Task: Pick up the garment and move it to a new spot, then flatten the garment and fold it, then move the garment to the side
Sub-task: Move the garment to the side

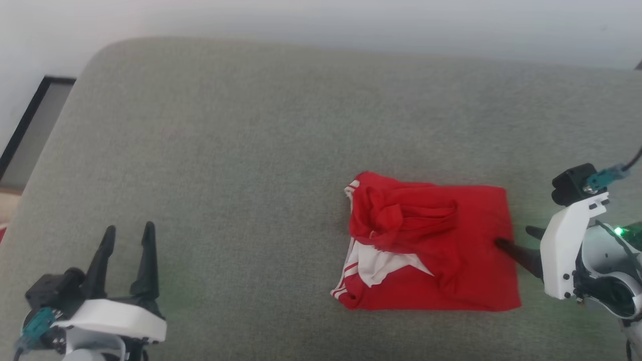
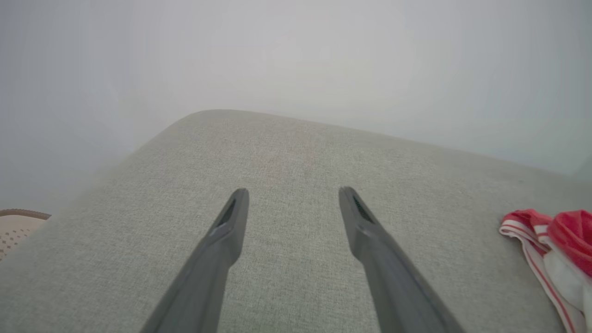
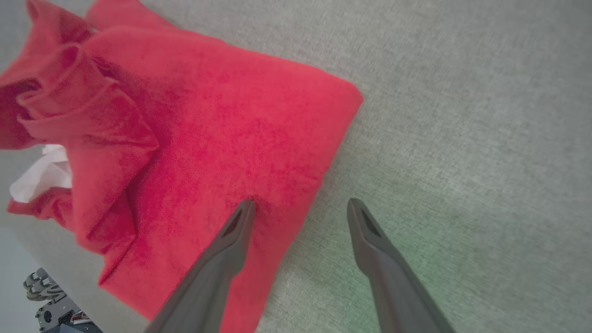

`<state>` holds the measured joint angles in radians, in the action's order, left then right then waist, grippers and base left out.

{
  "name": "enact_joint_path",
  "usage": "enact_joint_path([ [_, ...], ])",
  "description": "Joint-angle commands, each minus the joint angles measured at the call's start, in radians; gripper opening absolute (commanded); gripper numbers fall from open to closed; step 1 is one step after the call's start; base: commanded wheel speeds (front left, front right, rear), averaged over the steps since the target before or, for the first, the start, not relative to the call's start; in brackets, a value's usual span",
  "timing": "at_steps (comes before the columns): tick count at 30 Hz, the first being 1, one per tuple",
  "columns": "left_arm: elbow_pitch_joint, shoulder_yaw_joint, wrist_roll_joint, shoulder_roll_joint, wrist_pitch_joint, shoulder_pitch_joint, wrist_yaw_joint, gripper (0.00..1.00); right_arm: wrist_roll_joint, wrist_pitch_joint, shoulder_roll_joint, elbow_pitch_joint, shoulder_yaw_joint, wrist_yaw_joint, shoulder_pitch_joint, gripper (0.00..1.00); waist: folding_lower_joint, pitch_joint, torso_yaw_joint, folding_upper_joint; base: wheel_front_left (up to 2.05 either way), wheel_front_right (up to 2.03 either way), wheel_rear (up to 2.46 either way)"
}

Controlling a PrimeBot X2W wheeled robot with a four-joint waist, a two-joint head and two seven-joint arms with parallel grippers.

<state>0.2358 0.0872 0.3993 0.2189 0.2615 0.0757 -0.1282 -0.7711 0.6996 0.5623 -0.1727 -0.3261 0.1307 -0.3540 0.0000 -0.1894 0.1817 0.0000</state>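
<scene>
Garment right of centre on the grey cushion, already in a rough folded rectangle, left end rumpled. Right fingers apart, 1 tip over its right edge, clamped on nothing. Left fingers apart, lower left, well clear. Seemingly left: the move aside.

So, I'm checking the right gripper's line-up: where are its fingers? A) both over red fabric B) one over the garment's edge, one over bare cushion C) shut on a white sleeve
B: the right gripper stands open, one finger over the garment near its edge, the other over the grey cushion.
</scene>
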Motion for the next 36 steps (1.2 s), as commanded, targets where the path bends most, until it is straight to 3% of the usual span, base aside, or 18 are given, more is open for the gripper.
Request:
enact_joint_path([
  [1, 0.004, -0.009, 0.005, -0.005, 0.004, 0.023, -0.004, 1.00, 0.015, 0.034, -0.007, 0.002, 0.003, 0.000, -0.009, 1.00, 0.0000, -0.031, 0.023, 0.0000, 0.00, 0.00, 0.00],
  [10, 0.020, -0.031, 0.012, -0.022, 0.004, 0.068, -0.003, 1.00, 0.043, 0.160, -0.100, -0.055, -0.001, 0.000, -0.009, 1.00, 0.0000, -0.086, 0.050, 0.0000, 0.00, 0.00, 0.00],
  [12, 0.024, -0.035, 0.011, -0.023, 0.004, 0.076, -0.003, 1.00, 0.039, 0.178, -0.116, -0.057, -0.014, 0.000, -0.008, 0.00, 0.0000, -0.091, 0.053, 0.0000, 0.00, 0.00, 0.00],
  [28, -0.001, -0.035, -0.005, 0.003, 0.004, 0.098, -0.003, 1.00, 0.065, 0.199, -0.057, 0.043, 0.059, 0.000, -0.072, 0.00, 0.0000, -0.087, -0.015, 0.0000, 0.00, 0.00, 0.00],
  [36, -0.028, -0.063, -0.010, 0.023, 0.004, 0.125, -0.003, 1.00, 0.099, 0.162, 0.017, 0.041, 0.103, 0.000, -0.147, 0.00, 0.0000, -0.099, -0.087, 0.0000, 0.00, 0.00, 0.00],
])
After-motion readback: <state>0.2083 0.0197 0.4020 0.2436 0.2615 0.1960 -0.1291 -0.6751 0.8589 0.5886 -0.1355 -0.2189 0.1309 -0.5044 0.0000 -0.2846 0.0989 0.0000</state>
